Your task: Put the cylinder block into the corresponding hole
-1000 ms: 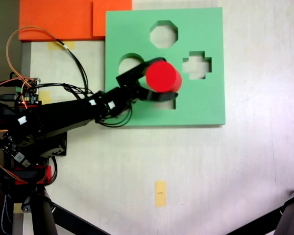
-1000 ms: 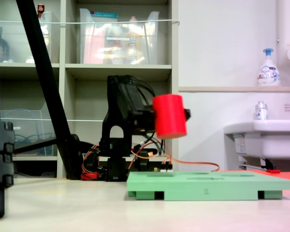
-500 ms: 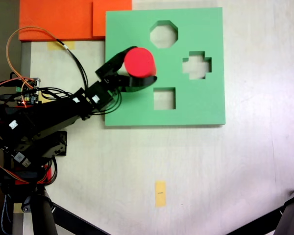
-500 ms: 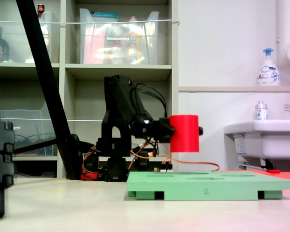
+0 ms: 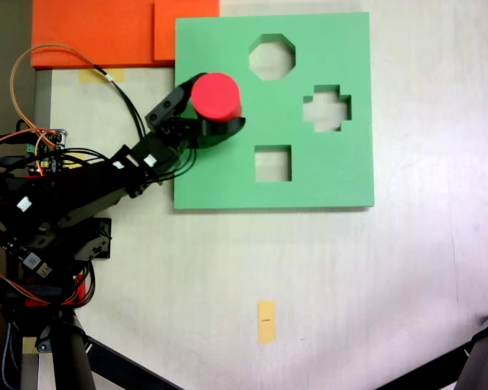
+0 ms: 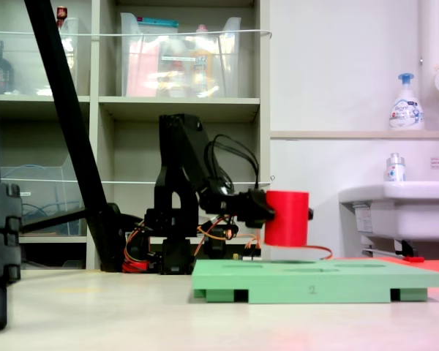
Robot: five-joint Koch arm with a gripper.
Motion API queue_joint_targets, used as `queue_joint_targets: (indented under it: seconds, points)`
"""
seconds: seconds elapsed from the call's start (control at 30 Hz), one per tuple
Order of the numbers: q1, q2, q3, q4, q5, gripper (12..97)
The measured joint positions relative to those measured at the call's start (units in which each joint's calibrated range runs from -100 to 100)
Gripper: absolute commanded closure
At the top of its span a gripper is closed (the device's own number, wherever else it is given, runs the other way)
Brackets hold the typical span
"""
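Red cylinder block (image 5: 215, 95), clamped in hand (image 5: 214, 122), just above green board (image 5: 325, 171); round hole covered; insertion pending.

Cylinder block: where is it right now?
The cylinder block is held in the gripper over the left part of the green board in the top-down fixed view, left of the octagonal cutout; the side view shows it just above the board.
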Motion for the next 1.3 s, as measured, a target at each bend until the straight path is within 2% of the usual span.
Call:
queue_joint_targets:
  seconds: [0.37, 0.67, 0.7, 0.77, 0.83, 0.87, 1.0, 1.07, 1.17, 1.3]
  points:
    - [0.88, 16.01, 2.45, 1.27, 1.27, 76.6]
    - [1.27, 20.66, 2.55, 2.25, 1.37, 75.9]
    - [1.27, 21.89, 2.55, 2.94, 1.37, 73.1]
    - [1.27, 25.17, 2.35, 5.38, 1.42, 55.4]
    - [1.27, 28.18, 2.35, 8.81, 1.37, 45.2]
    - [1.27, 29.14, 2.25, 10.28, 1.42, 42.3]
    - [1.22, 29.00, -1.37, 13.41, 1.37, 41.2]
    - [1.22, 26.95, -4.21, 14.39, 1.37, 35.6]
    - [1.17, 20.52, -5.59, 14.39, 1.37, 36.2]
    - [0.00, 1.92, -9.51, 12.82, 1.42, 46.4]
